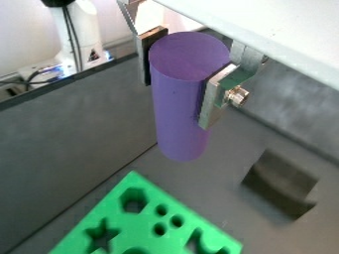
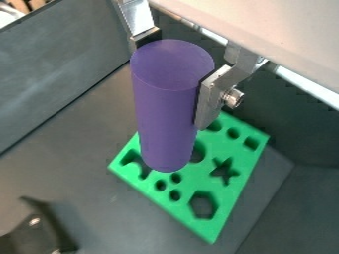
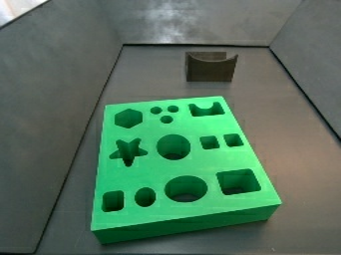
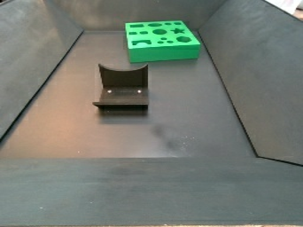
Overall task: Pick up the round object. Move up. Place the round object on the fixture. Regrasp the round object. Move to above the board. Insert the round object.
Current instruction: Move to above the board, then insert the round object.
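Note:
My gripper (image 1: 183, 71) is shut on the round object (image 1: 179, 97), a purple cylinder held by its upper part between the silver fingers, in both wrist views (image 2: 167, 104). It hangs high above the dark floor. The green board (image 2: 199, 164) lies below the peg's lower end in a wrist view; in another wrist view it lies off to one side (image 1: 153, 222). The fixture (image 1: 280, 182) stands empty on the floor apart from the board. Both side views show the board (image 3: 177, 162) and the fixture (image 4: 122, 88), but not the gripper or the peg.
Dark sloping walls (image 4: 35, 71) enclose the floor on all sides. Cables and white equipment (image 1: 54, 50) sit beyond a wall in a wrist view.

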